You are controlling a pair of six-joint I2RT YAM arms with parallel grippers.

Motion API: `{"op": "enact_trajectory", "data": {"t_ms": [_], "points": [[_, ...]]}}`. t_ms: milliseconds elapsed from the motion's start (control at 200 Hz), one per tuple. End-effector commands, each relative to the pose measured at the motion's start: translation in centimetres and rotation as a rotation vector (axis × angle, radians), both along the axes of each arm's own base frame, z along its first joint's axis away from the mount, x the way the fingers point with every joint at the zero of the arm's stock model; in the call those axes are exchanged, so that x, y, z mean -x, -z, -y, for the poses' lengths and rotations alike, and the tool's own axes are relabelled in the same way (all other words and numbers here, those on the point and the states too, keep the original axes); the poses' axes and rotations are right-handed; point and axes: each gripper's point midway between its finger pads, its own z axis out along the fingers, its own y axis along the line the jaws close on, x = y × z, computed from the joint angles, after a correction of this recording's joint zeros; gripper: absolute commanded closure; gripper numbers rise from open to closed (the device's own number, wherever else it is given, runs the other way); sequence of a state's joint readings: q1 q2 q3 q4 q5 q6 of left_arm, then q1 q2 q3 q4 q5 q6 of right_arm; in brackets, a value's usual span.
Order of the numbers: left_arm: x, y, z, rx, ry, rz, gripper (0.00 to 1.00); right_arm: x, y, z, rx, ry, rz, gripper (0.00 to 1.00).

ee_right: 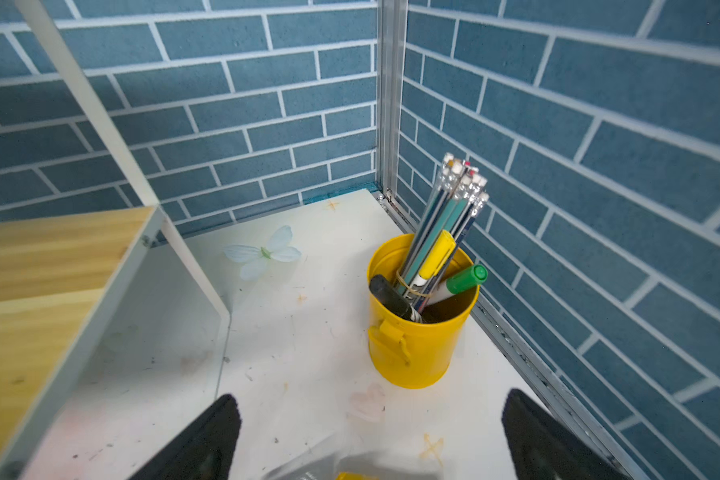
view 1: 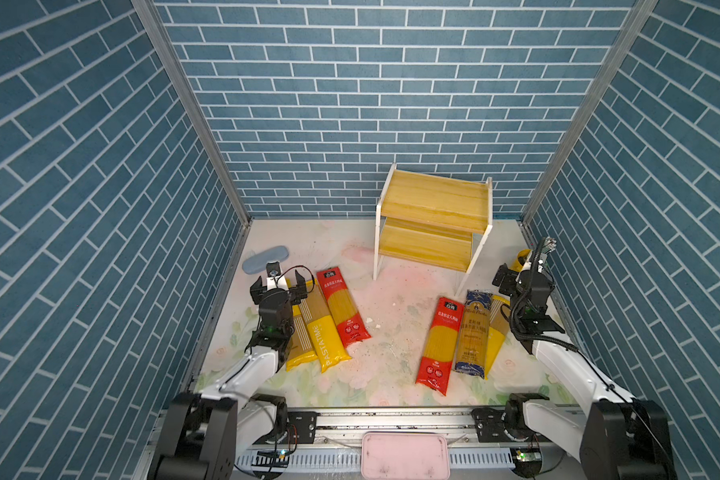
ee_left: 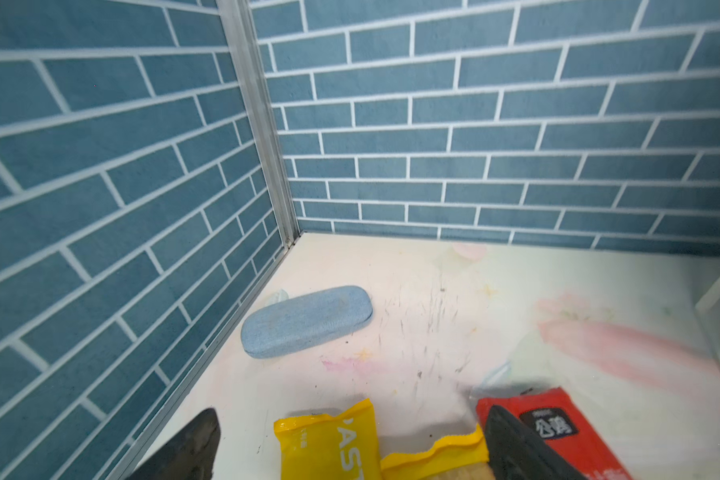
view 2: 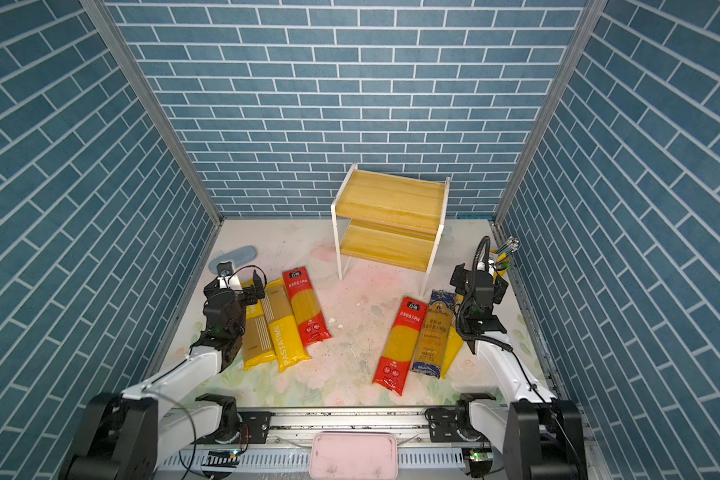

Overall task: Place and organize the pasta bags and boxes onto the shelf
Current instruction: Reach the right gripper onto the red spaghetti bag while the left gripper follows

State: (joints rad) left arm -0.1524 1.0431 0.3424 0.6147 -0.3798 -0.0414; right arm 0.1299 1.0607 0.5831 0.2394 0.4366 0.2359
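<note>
Lying seemingly under left gripper (view 1: 278,287): packets (view 1: 327,340)

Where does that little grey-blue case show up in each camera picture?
Both top views: grey-blue case far left, beside the side wall.
Left wrist: mid-picture, lying flat.
Right wrist: not in it.
Shared landmark: aluminium corner post behind it.

On the table (view 1: 391,291): shelf (view 1: 433,199) at the back edge, right of centre. Three pasta packets (view 1: 327,345) lie side by side near the left edge. Three more packets (view 1: 472,332) lie near the right edge, in front of the shelf. The case (view 1: 265,258) sits back-left by the left edge, and the pen cup (ee_right: 416,345) is in the back-right corner. The tray (view 1: 404,455) sits beyond the front edge.
</note>
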Motion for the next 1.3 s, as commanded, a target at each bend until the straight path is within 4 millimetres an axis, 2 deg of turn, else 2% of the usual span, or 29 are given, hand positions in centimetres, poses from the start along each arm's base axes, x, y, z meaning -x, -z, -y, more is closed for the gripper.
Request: {"op": "enact_trajectory", "data": {"t_ms": [0, 80, 140, 240, 355, 455, 470, 490, 550, 645, 785, 880, 1050, 1155, 1295], "points": [[1.7, -0.6, -1.2, 0.152, -0.114, -0.041, 0.0, 2.8, -0.4, 0.4, -0.041, 0.107, -0.155, 0.01], [2.7, -1.3, -1.5, 0.262, -0.163, -0.09, 0.0, 4.2, -0.9, 0.1, -0.192, 0.145, -0.162, 0.01], [3.4, -1.6, -1.3, 0.309, -0.169, -0.161, 0.0, 4.1, -1.2, -1.6, -0.297, 0.03, -0.157, 0.01], [4.3, -1.5, -0.8, 0.458, -0.181, -0.205, 0.0, 4.5, -2.1, -3.8, -0.419, -0.087, -0.134, 0.13], [4.1, -2.1, 1.7, 0.554, 0.018, -0.217, 0.01, 5.6, -2.0, -5.1, -0.481, -0.124, -0.187, 0.23], [4.6, -1.5, 3.1, 0.555, 0.079, -0.315, 0.08, 6.7, -0.7, -5.9, -0.48, -0.128, -0.277, 0.25], [4.4, -2.2, 3.4, 0.559, 0.099, -0.313, 0.1, 6.8, -0.5, -6.2, -0.481, -0.134, -0.291, 0.26], [4.4, -2.2, 3.8, 0.565, 0.116, -0.327, 0.11, 7.0, -0.1, -6.4, -0.484, -0.138, -0.313, 0.26], [4.4, -2.0, 5.0, 0.586, 0.169, -0.362, 0.17, 7.5, 0.9, -7.7, -0.497, -0.162, -0.371, 0.28], [4.6, -1.8, 7.1, 0.559, 0.217, -0.392, 0.19, 8.3, 2.2, -10.0, -0.488, -0.205, -0.43, 0.29], [5.6, -2.0, 11.6, 0.411, 0.308, -0.436, 0.19, 9.8, 3.8, -12.9, -0.453, -0.247, -0.501, 0.3], [6.6, -1.2, 15.9, 0.331, 0.41, -0.49, 0.2, 10.7, 4.6, -14.6, -0.431, -0.279, -0.525, 0.3], [9.0, 1.4, 24.0, 0.299, 0.598, -0.575, 0.22, 13.3, 9.1, -17.4, -0.418, -0.32, -0.667, 0.31], [10.5, 3.1, 27.2, 0.28, 0.657, -0.607, 0.22, 14.7, 10.1, -18.0, -0.38, -0.327, -0.708, 0.3], [11.9, 4.9, 30.3, 0.275, 0.735, -0.667, 0.22, 16.8, 11.7, -17.8, -0.364, -0.343, -0.818, 0.3]]}}
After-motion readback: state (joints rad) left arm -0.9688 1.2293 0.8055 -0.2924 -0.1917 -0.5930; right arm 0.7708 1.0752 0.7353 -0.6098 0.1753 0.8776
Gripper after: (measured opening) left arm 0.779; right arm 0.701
